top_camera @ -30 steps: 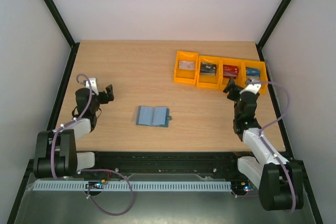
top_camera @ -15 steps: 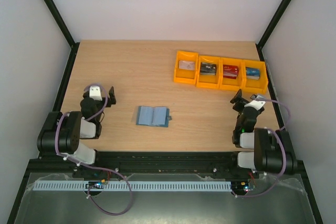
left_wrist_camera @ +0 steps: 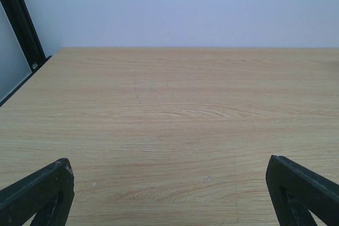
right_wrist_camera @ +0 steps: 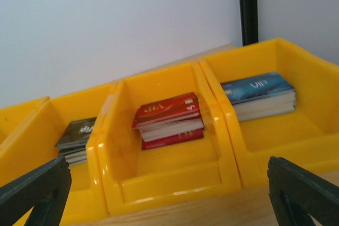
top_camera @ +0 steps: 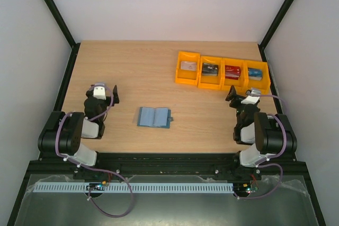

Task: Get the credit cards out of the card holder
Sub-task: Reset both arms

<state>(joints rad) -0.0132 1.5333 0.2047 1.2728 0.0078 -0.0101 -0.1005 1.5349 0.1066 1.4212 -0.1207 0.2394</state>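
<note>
Card holder (top_camera: 154, 117) lies open flat near table centre, between the arms. It looks soft, light and prone to sliding, so pin one flap and pinch thin, stiff card edges at the pockets. Left gripper (top_camera: 107, 93) at 9 o'clock and right gripper (top_camera: 237, 93) at 3 o'clock both gape wide, empty.

Left arm (top_camera: 66, 136) and right arm (top_camera: 270, 133) are bent — elbows raised high.
</note>
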